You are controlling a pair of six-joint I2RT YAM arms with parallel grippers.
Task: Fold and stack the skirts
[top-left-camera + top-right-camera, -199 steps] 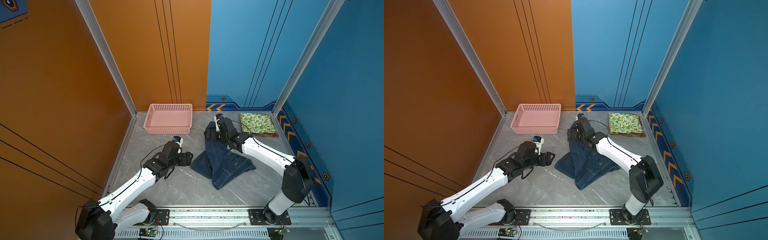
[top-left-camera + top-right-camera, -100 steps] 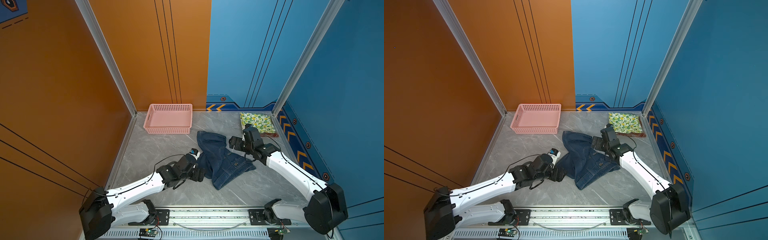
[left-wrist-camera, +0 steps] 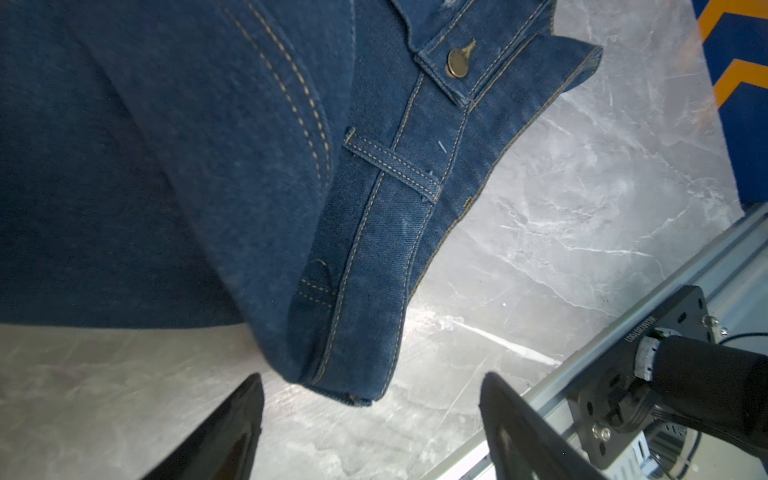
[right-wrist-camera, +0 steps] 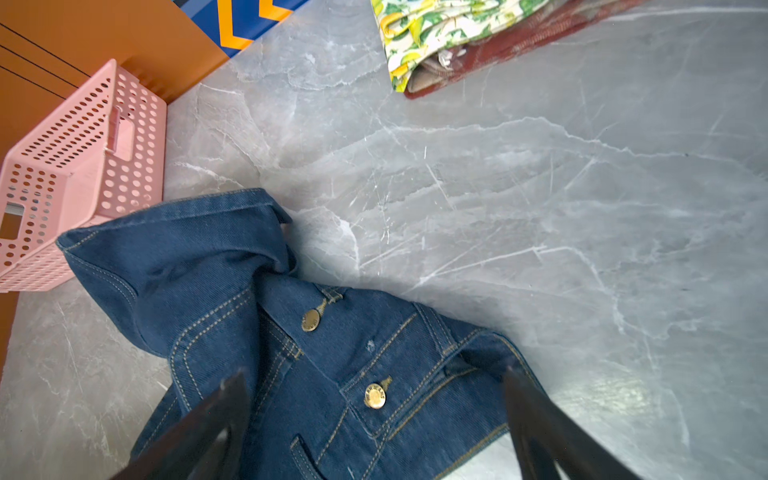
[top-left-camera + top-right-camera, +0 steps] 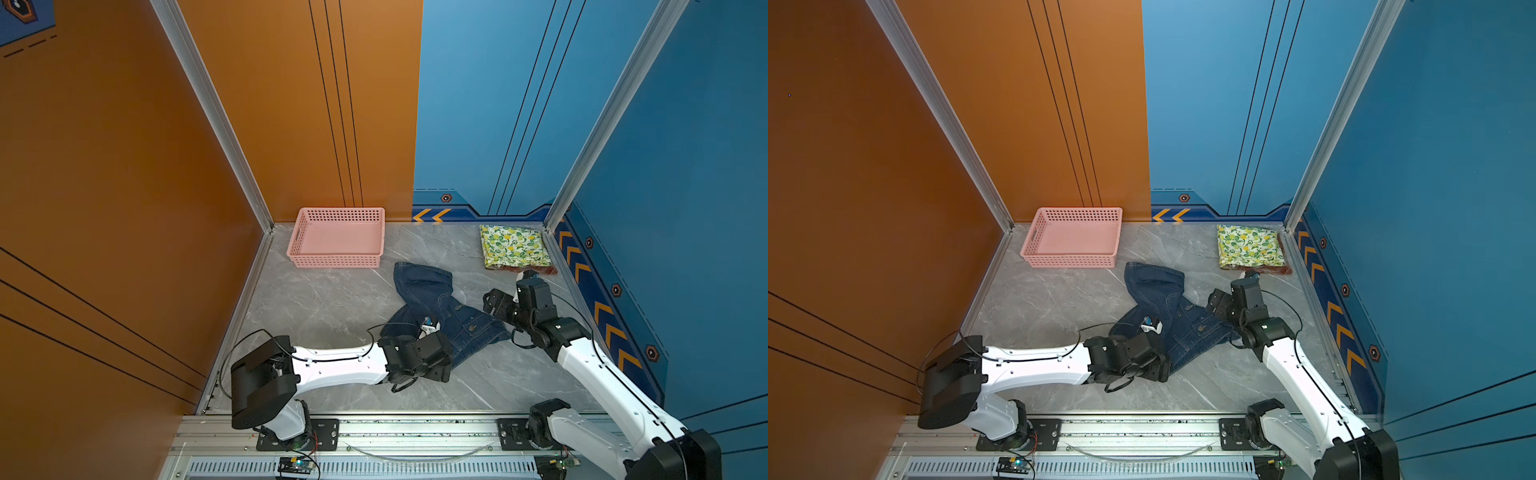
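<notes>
Looking down from both top views, I see the denim skirt (image 5: 432,307) (image 5: 1167,299) lying crumpled and unfolded in the middle of the grey worktop (image 5: 324,299). It sits near the pink basket (image 5: 336,259) (image 5: 1071,260) and well apart from the lemon-print skirt (image 5: 513,245) (image 5: 1250,245), which lies folded in the far right corner. Only a thin rust-red edge of the plaid skirt (image 5: 536,270) (image 5: 1271,270) peeks out from under the lemon-print skirt there.

The right wrist view shows the stack more plainly. The lemon-print skirt (image 4: 436,25) lies on top of the plaid skirt (image 4: 519,45), and brass buttons show on the denim skirt (image 4: 291,332). The left wrist view alone shows the waistband corner and a belt loop of the denim skirt (image 3: 249,166), with the front rail beyond.

My left arm lies low and nearly level along the front of the worktop. My left gripper (image 5: 444,368) (image 3: 372,377) is at the near edge of the denim skirt with its jaws spread, the waistband corner just ahead of the tips and not pinched. My right arm slopes up from its base. My right gripper (image 5: 493,302) (image 5: 1216,305) (image 4: 374,374) is at the skirt's right side, jaws spread wide above the cloth and grasping nothing.
</notes>
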